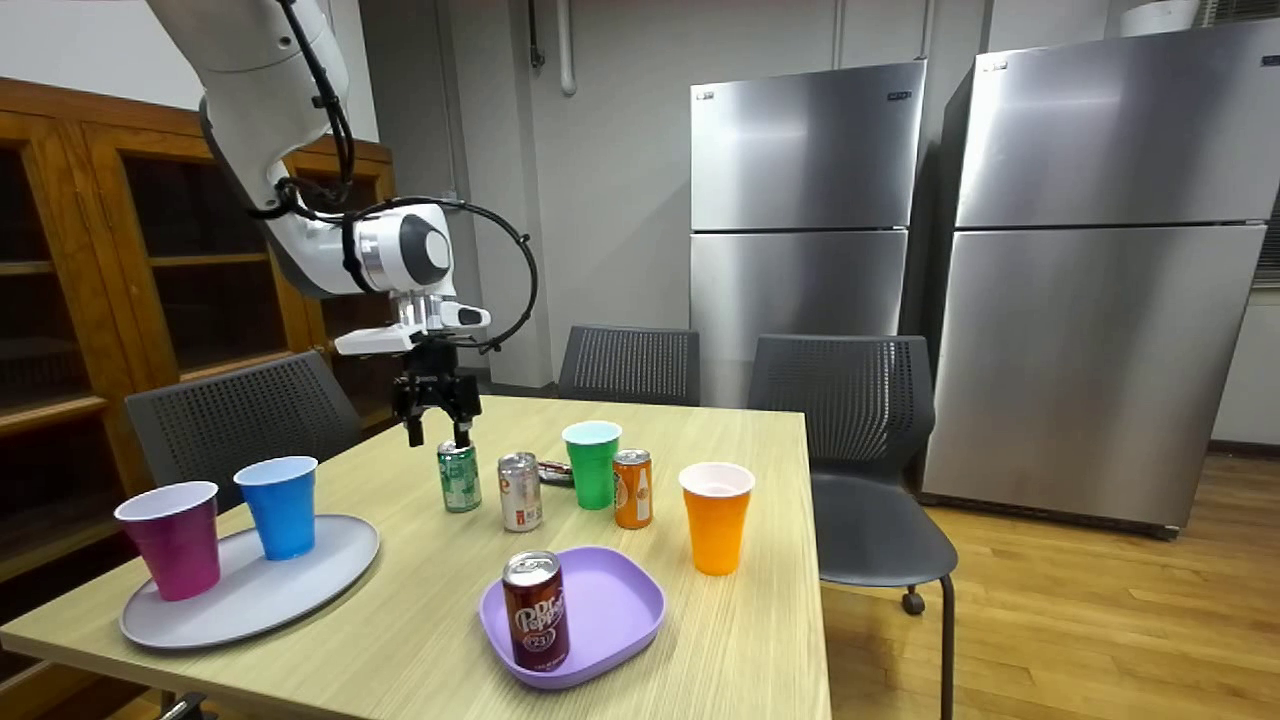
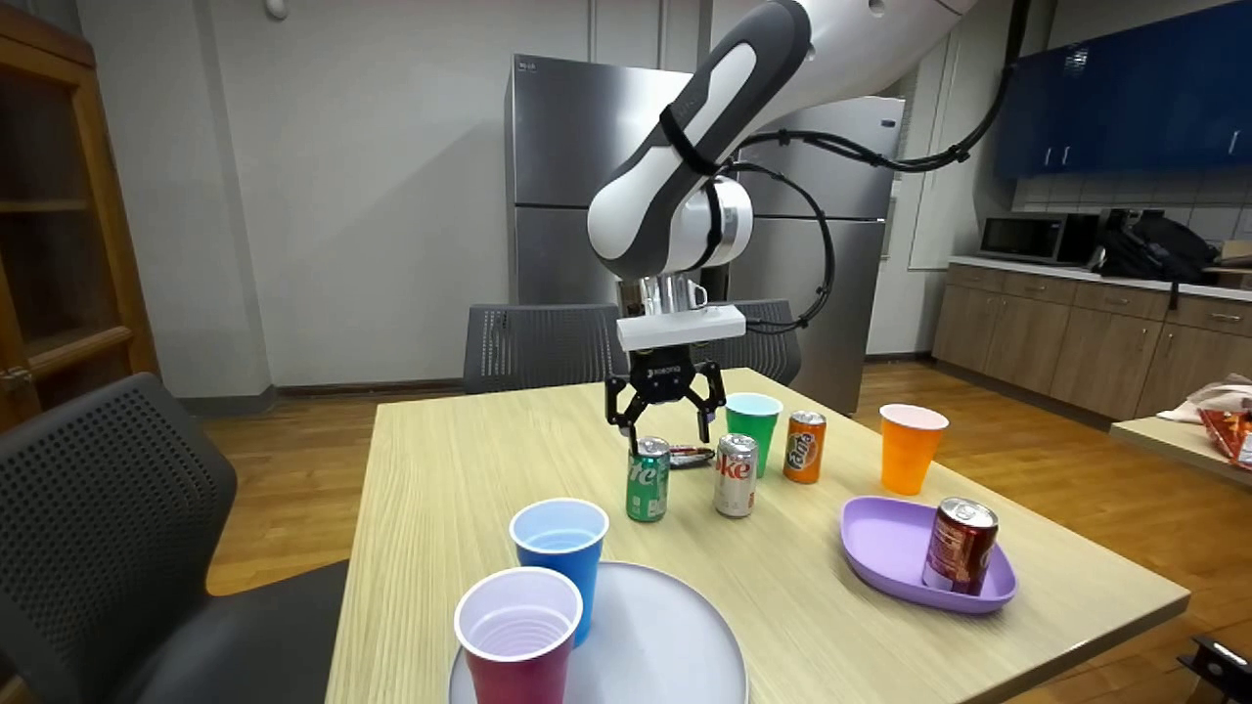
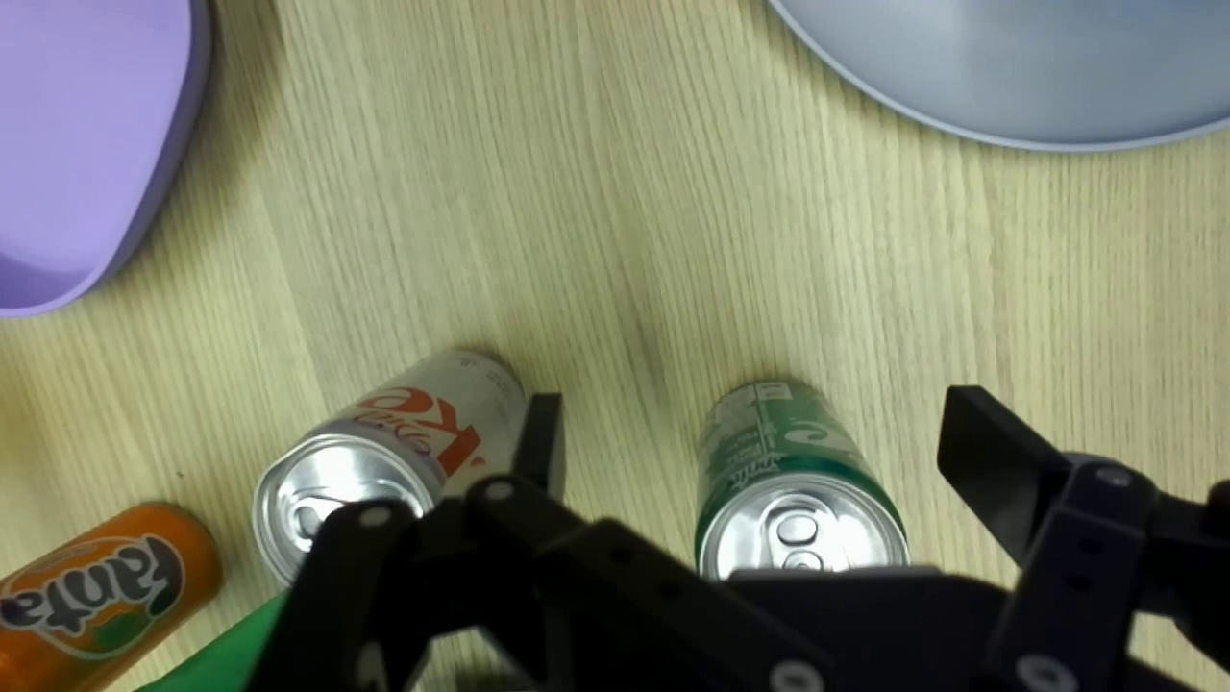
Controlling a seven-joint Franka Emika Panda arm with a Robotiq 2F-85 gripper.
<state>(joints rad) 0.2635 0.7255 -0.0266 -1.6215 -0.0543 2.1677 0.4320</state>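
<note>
My gripper (image 3: 754, 413) points down with its fingers spread wide apart and nothing gripped. In the wrist view a green Sprite can (image 3: 798, 481) shows in the gap between the fingers, with tabletop visible on both sides; the gripper's body covers part of its lid. In both exterior views the gripper (image 1: 438, 437) hangs at about the height of the upright can's top (image 2: 648, 484). Whether a fingertip touches the can I cannot tell. Beside it stands a silver Diet Coke can (image 1: 520, 492), close to one finger in the wrist view.
Near the cans stand a green cup (image 1: 593, 470), an orange Fanta can (image 1: 632, 490) and an orange cup (image 1: 716, 520). A purple tray (image 1: 615, 600) holds a Dr Pepper can (image 1: 536, 612). Blue (image 1: 280, 510) and magenta (image 1: 175, 545) cups stand on a grey plate (image 1: 340, 560). Chairs surround the table.
</note>
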